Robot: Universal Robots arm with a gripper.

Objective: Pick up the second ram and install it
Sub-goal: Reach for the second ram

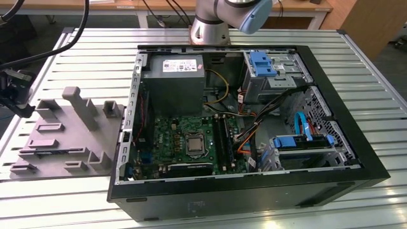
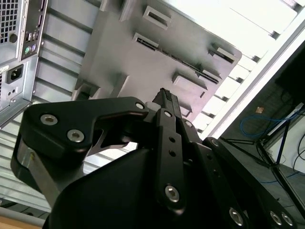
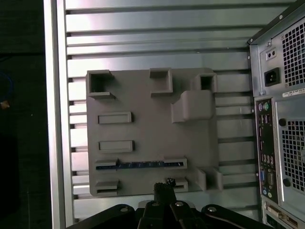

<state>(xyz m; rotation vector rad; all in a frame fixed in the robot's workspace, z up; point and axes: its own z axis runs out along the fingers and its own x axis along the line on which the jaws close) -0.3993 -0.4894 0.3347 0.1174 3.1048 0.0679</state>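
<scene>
As it hovers by the table rim at the exterior view's left, hand [image 1: 15,95]: black metal linkage, fingers clenched together on nothing, held apart from the fixture.
Table [image 1: 83,57]: ribbed silver slats with long grooves and a raised rim along the exterior view's left.
Fixture [image 1: 64,138]: matte grey moulded plastic slab lying flat on the slats. Upright posts and blocks stand toward the case side, low rectangular slot frames toward the hand side.
Second ram [image 3: 140,165]: thin dark blue strip on edge in a long slot near the fixture's hand-side edge, in the first wrist view. The hand's tip is near it, not touching.
Edges: fixture's far side sits just beside the case wall; a band of bare slats lies between fixture and table rim.
Case [image 1: 254,191]: black tower on its side, open on top, thin sheet-metal lip all round.
Motherboard [image 1: 167,138]: green and flat, with a square silver socket mid-board.
Power supply [image 1: 171,88]: white-labelled grey box beyond the board.
Drive cages [image 1: 279,71]: perforated steel with blue plastic clips at the exterior view's right; orange and yellow cables loop beside them.
</scene>
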